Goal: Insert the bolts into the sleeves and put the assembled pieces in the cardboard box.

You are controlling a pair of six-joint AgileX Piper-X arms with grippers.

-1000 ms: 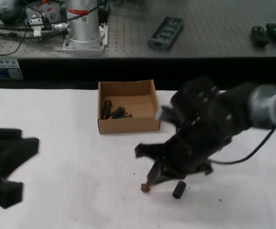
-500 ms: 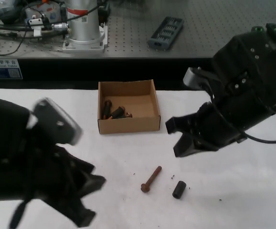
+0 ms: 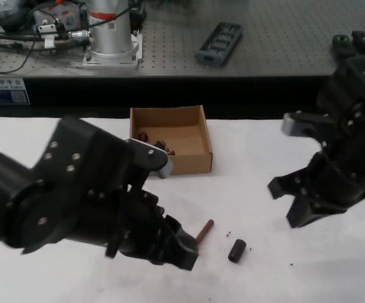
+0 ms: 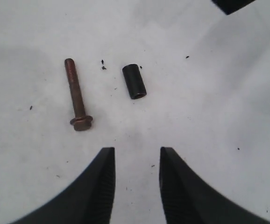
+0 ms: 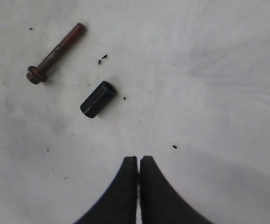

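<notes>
High view: the bolt [image 3: 204, 228] lies on the cloth [image 3: 75, 132], with the sleeve [image 3: 236, 250] apart at its four o'clock; the cardboard box [image 3: 170, 165] sits at eleven o'clock; the right gripper [image 3: 299, 205] hangs at the sleeve's two o'clock; a blue label [image 3: 4, 90] carries print we cannot read.

Left wrist view: the left gripper [image 4: 136, 156] hovers near the bolt's head, fingers apart; we judge it best to centre over the shank, then close squarely.

Right wrist view: the right gripper's fingers are pressed together; they must part before taking the sleeve.
</notes>
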